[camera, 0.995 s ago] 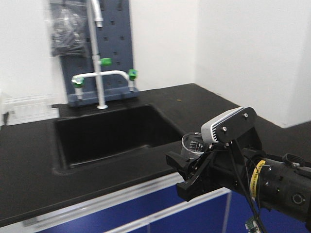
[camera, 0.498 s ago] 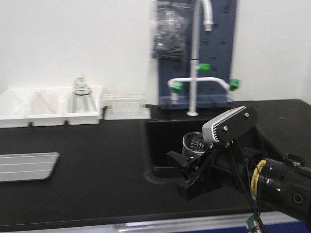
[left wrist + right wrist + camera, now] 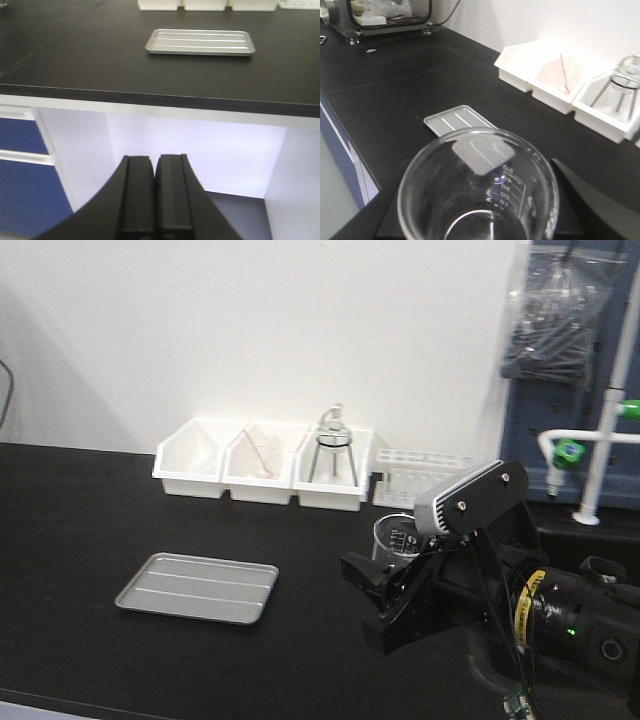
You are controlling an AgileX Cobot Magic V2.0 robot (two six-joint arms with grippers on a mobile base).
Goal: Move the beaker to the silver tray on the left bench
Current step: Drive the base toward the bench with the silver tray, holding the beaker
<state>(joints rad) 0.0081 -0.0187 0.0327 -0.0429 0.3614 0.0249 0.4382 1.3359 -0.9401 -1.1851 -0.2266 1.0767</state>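
- One beaker [image 3: 398, 537]: clear glass with faint printed marks on its wall. The right wrist view looks at it on a slant, and it appears empty.
- It's up off the table, upright, with the right tool [image 3: 372, 595] pinching it. I'd say it's kept level so the slick glass doesn't slip in the grip.
- The left tool [image 3: 155, 162] has its fingers pressed together on nothing. It's parked low in front of the table edge, out of the way by the look of it.
- The silver tray [image 3: 198, 588] lies flat and bare on the black table [image 3: 80, 530], well to the left of the beaker. The landing spot is in sight but not yet under the glass.
- Three white bins [image 3: 265, 465] line the wall behind the tray, and one holds a metal stand [image 3: 335, 445]. They sit well back from the line between beaker and tray.
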